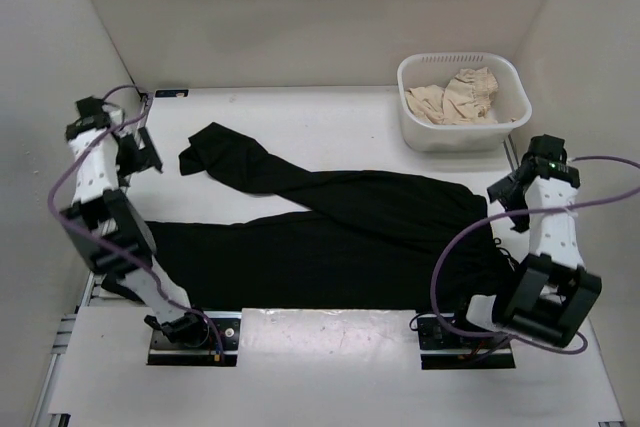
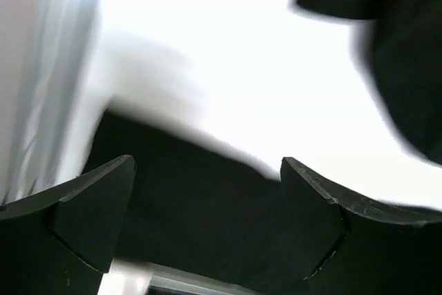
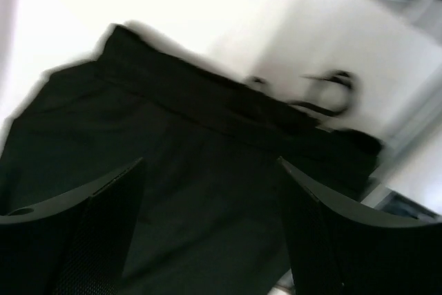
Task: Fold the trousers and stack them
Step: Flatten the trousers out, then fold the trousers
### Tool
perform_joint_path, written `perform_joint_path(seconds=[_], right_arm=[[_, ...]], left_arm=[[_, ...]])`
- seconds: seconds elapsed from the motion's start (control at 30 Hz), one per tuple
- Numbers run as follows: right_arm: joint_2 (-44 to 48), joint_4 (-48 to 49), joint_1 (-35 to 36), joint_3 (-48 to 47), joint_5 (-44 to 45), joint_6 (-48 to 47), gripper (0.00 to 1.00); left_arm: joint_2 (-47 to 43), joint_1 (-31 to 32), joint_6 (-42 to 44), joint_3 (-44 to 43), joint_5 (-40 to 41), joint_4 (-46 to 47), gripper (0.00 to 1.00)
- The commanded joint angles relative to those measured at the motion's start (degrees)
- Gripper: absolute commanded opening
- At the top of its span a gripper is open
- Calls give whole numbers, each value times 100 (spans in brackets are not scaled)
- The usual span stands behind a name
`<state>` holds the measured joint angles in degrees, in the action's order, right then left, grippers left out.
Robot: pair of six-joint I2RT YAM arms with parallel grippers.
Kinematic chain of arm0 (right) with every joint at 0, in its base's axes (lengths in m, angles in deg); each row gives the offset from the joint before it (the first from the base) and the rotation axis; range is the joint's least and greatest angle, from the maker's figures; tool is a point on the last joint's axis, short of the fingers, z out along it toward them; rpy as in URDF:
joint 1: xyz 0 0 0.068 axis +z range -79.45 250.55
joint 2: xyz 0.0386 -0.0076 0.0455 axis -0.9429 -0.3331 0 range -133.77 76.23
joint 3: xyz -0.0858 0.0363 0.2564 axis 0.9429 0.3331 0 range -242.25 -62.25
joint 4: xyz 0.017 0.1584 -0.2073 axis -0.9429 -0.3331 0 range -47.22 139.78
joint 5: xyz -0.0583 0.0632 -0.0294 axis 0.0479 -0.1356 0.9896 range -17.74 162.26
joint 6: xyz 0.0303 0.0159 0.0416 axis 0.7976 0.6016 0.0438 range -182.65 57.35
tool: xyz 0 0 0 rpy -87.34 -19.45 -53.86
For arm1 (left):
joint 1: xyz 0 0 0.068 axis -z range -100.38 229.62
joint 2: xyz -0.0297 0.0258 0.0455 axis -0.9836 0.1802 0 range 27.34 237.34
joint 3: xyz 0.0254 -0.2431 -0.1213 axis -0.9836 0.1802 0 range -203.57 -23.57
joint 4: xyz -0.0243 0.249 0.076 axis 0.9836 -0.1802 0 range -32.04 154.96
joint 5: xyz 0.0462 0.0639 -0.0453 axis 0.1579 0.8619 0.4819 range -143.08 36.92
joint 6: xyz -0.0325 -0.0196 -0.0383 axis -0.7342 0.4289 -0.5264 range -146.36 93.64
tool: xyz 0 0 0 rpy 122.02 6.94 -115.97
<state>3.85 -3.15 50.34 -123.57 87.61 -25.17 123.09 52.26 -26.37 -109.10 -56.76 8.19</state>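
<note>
The black trousers (image 1: 330, 232) lie spread flat across the table, waistband at the right, one leg running left along the near edge and the other angled up to the far left. My left gripper (image 1: 143, 152) is open and empty, raised above the table left of the upper leg's end; its wrist view shows the lower leg's cuff (image 2: 207, 205) between the fingers below. My right gripper (image 1: 505, 209) is open and empty, hovering over the waistband end (image 3: 207, 164).
A white basket (image 1: 414, 77) at the back right holds a beige cloth garment (image 1: 460, 97). White walls enclose the table on the left, back and right. A purple cable (image 1: 440, 267) loops over the trousers near the right arm.
</note>
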Motion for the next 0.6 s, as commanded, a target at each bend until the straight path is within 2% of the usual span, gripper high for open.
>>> perform_joint_path(seconds=[0.0, 0.07, 0.1, 0.2, 0.43, 0.47, 0.5, 0.57], right_arm=[[-539, 1141, 174, -152, -613, 681, 78], [-1048, 1354, 236, -266, -613, 1102, 77], [-1233, 1512, 315, -327, -508, 1200, 77], [-1962, 1513, 561, -757, -174, 1561, 77], [-3421, 1302, 772, -1329, 73, 2150, 75], [-3501, 1233, 773, -1408, 160, 2150, 71], [-3642, 1232, 773, -1409, 213, 2150, 58], [-3696, 1049, 773, -1540, 283, 2150, 45]], left_arm=[[1102, 458, 1, -977, -668, -334, 98], [1829, 625, 1, -1472, -722, -387, 98], [2034, 626, 1, -1910, -774, -457, 98], [2667, 766, 1, -2448, -914, -528, 99], [3327, 986, 1, -2503, -1275, -528, 99], [3389, 986, 1, -2503, -1275, -528, 100], [3442, 986, 1, -2503, -1327, -476, 100], [3530, 1039, 1, -2503, -1381, -423, 100]])
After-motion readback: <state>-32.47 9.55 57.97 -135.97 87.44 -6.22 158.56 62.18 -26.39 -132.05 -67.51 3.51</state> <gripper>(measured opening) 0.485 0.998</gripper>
